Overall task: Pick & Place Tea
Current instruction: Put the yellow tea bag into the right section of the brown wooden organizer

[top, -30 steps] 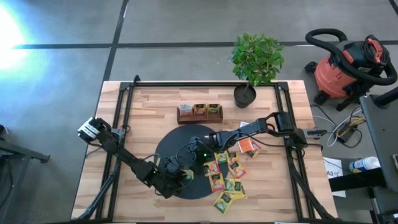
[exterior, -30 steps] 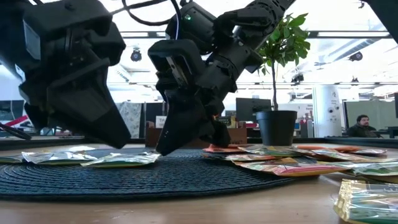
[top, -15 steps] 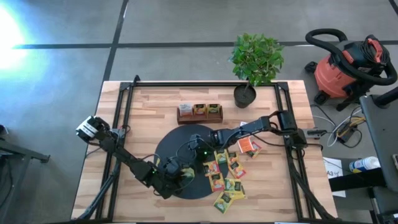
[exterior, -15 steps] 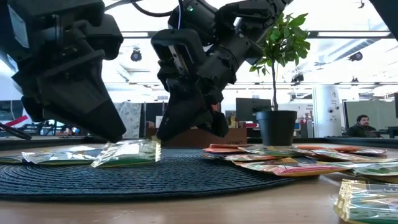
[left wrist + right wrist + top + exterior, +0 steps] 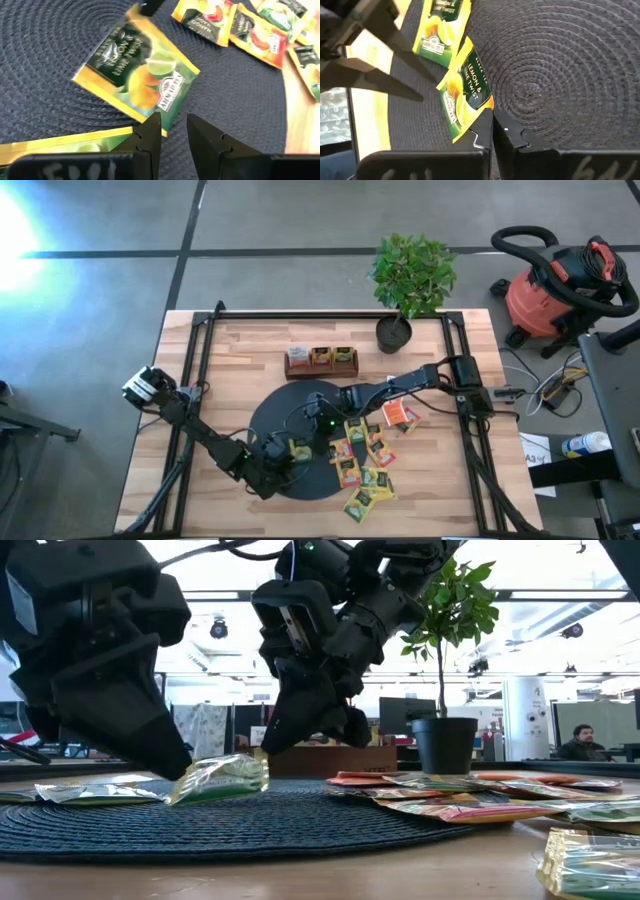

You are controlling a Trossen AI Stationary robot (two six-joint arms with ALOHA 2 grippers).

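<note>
Green-and-yellow tea sachet [image 5: 222, 778] on the black round mat [image 5: 265, 415], in the part of the mat nearest the left arm. One edge down on the weave, the opposite edge raised: sachet sits tilted.

Left gripper [image 5: 172, 120] low over the mat, right at that sachet. Fingers apart, mat weave showing in the gap. The sachet's near corner meets one fingertip.

Second sachet [image 5: 95, 792], same colours, flat on the mat just beside the left gripper, further out toward the mat's rim.

Right gripper [image 5: 492, 117] above the mat near its middle, clear of the weave, fingers pressed together. The tilted sachet's raised corner is clamped between them.

Loose heap of sachets [image 5: 365, 470], orange-red, yellow and green, straddling the mat's rim on the right arm's side and spilling onto the bench [image 5: 230, 350].

Small wooden box [image 5: 320, 359] on the bench just beyond the mat's far rim, sachets standing in its compartments. Potted plant [image 5: 394, 333] past the box, well apart from the mat.
</note>
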